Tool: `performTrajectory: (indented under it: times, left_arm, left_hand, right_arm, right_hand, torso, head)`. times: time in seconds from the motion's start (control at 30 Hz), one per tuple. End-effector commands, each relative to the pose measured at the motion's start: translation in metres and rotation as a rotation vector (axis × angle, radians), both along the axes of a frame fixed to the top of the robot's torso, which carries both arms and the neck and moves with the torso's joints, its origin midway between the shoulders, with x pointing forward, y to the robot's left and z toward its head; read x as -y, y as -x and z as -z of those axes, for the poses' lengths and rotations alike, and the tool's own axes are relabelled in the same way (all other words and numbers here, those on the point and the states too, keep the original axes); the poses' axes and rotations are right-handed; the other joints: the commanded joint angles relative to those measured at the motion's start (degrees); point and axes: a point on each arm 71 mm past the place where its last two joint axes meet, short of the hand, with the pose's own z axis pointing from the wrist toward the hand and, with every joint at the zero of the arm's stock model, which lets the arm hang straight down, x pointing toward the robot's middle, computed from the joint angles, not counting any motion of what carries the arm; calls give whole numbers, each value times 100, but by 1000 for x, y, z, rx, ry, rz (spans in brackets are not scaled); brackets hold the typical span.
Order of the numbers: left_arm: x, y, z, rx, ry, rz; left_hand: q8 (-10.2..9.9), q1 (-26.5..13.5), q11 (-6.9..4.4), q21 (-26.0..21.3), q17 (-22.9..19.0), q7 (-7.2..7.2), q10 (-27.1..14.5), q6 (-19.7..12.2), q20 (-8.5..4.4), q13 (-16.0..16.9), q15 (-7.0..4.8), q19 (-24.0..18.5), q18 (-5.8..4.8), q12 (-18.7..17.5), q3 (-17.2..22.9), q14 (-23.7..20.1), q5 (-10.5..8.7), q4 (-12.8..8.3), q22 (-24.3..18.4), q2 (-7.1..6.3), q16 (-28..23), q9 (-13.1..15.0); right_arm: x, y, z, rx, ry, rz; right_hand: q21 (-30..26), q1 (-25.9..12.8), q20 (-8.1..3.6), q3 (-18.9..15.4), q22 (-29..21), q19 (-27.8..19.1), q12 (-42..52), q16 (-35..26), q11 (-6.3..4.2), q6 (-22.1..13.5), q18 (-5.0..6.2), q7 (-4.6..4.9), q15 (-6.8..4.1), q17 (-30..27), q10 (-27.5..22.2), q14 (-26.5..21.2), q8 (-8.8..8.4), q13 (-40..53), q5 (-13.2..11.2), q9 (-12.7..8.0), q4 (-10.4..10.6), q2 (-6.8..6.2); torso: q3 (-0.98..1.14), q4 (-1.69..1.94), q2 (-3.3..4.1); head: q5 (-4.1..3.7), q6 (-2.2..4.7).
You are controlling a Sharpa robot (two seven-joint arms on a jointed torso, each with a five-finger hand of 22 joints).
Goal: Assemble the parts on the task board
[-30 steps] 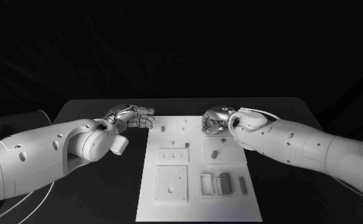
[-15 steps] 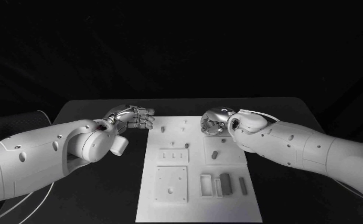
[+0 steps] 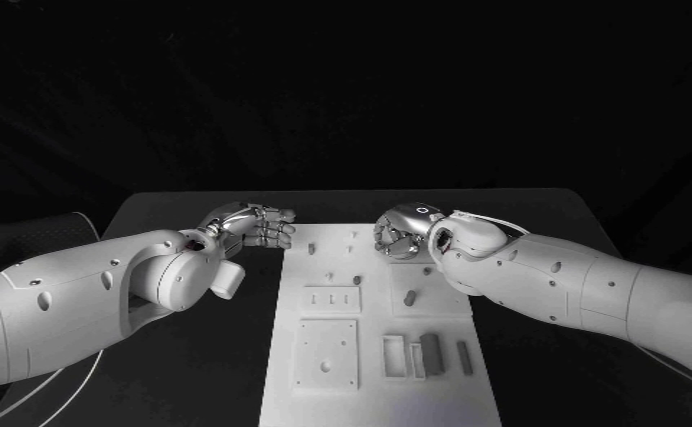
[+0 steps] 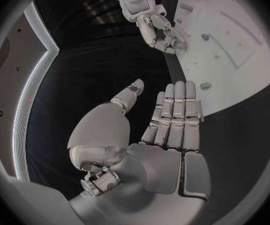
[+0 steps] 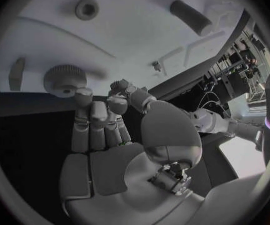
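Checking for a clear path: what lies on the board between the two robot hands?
In the head view, bare task board with three small pegs between left robot hand and right robot hand.

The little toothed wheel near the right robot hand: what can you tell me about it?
The toothed wheel is a small grey gear, ridged round its rim and flat on top. It looks like plastic. It lies flat near the far edge of the white board. The fingertips of the right robot hand reach its rim; whether they touch it I cannot tell. No other piece touches it.
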Motion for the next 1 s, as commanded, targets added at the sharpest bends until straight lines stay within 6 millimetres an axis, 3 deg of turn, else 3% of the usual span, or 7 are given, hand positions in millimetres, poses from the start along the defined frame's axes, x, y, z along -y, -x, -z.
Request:
performTrajectory:
  times: [0.03,0.77,1.0]
  left_arm:
    - [1,0,-1,2,9,7]
    - [5,-1,-1,3,8,11]
    - [8,-2,-1,2,8,15]
  left_hand:
    - [-25,-57,15,-23,8,17,36,11,2,6,6,45,115,-26,-29,36,-17,3,-9,20,-28,8]
    - [-29,-68,15,-27,18,17,38,12,1,12,5,47,114,-34,-30,38,-17,9,-9,23,-35,11]
    - [-29,-68,15,-27,18,17,38,12,1,12,5,47,114,-34,-30,38,-17,9,-9,23,-35,11]
  right_arm:
    - [-6,0,-7,59,-18,10]
    - [-52,-12,-18,121,10,-6]
    - [-55,-17,-18,145,16,17]
  right_hand:
    - [30,-4,-30,50,116,33,6,26,1,66,175,105,-32,-12,44,30,-28,-10,8,-14,2,-104]
    - [39,-73,-36,62,107,53,-8,25,8,63,175,113,-24,-27,75,50,-52,-24,-4,-12,36,-190]
    - [39,-73,-36,62,107,53,-8,25,8,63,175,113,-24,-27,75,50,-52,-24,-4,-12,36,-190]
  torso:
    - [-2,3,3]
    - [2,12,8]
    - [1,30,12]
  head:
    - [2,20]
    - [12,100]
    - [-1,124]
